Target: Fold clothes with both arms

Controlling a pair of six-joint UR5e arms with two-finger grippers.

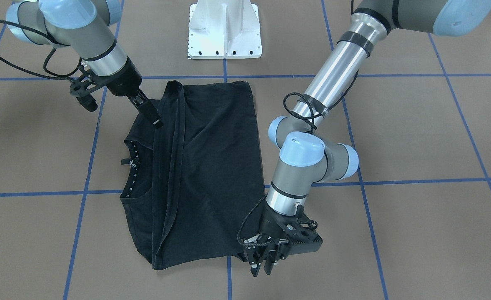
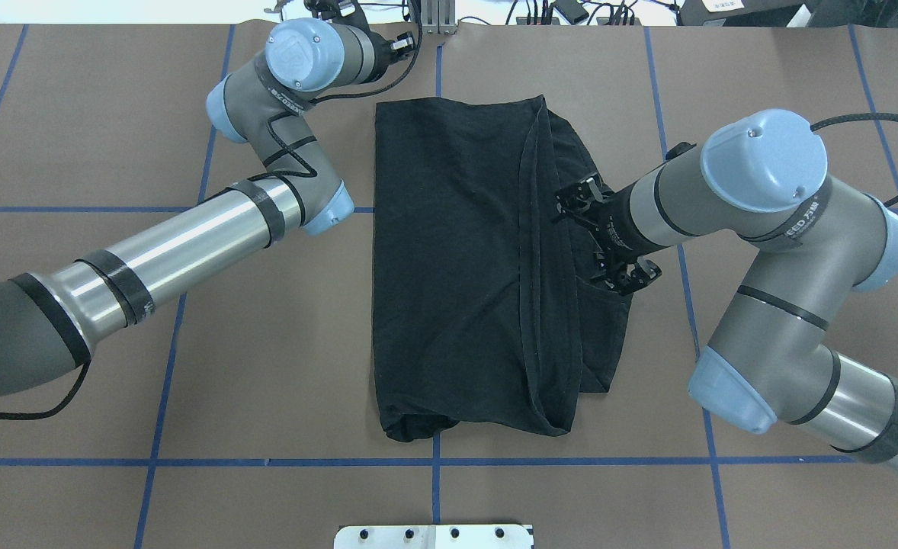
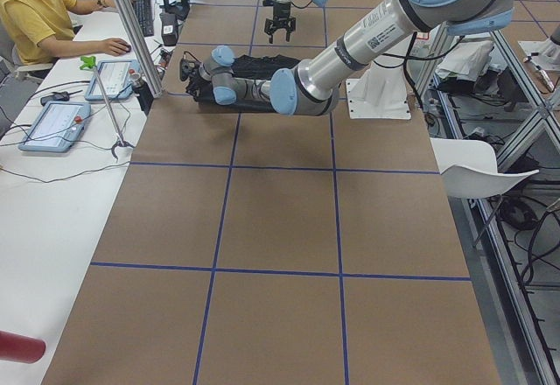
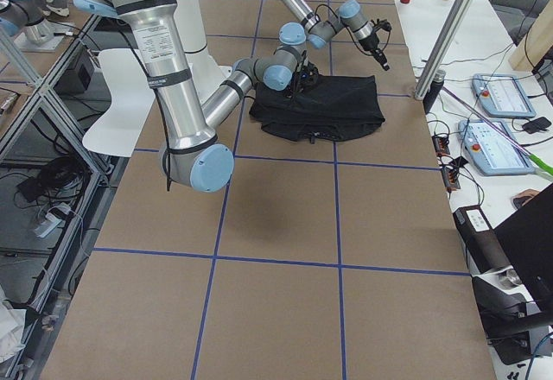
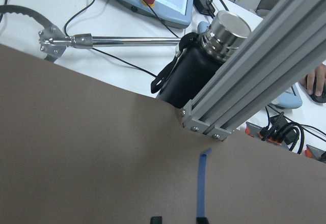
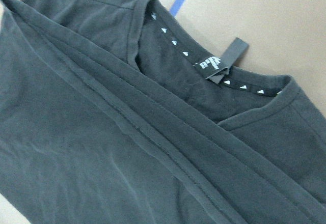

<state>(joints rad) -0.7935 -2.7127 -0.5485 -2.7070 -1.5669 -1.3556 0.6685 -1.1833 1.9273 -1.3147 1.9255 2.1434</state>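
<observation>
Brown worktop [image 1: 416, 137], ruled into large squares by blue tape lines, carries the black T-shirt. Left arm [image 1: 333, 83]: silver-grey with light blue joint caps, reaching across to the operators' edge of the worktop. Right arm [image 1: 95, 46]: same build, angled down over the cloth on the robot's right.

Black T-shirt [image 1: 216, 166]: lies flat near the middle of the worktop, directly in front of the white bolted base [image 1: 224, 29]. It is folded. A broad upper layer covers most of it, and that layer's long stitched edge runs just beside the collar [image 1: 134, 154], which faces the robot's right. No print is visible.

Left gripper [image 1: 261, 271]: points down just beside the shirt corner nearest the operators, off the cloth. Its fingers [image 5: 156, 220] are spread, with only bare worktop between them in the wrist view.

Right gripper [image 1: 157, 121]: tip over the shirt near the stitched edge, about midway along the shirt. Its fingers appear as one dark bar, but they are spread wide and do not touch the cloth.

Neck label [image 6: 225, 60]: small dark tab inside the collar, beside a row of white triangles.
</observation>
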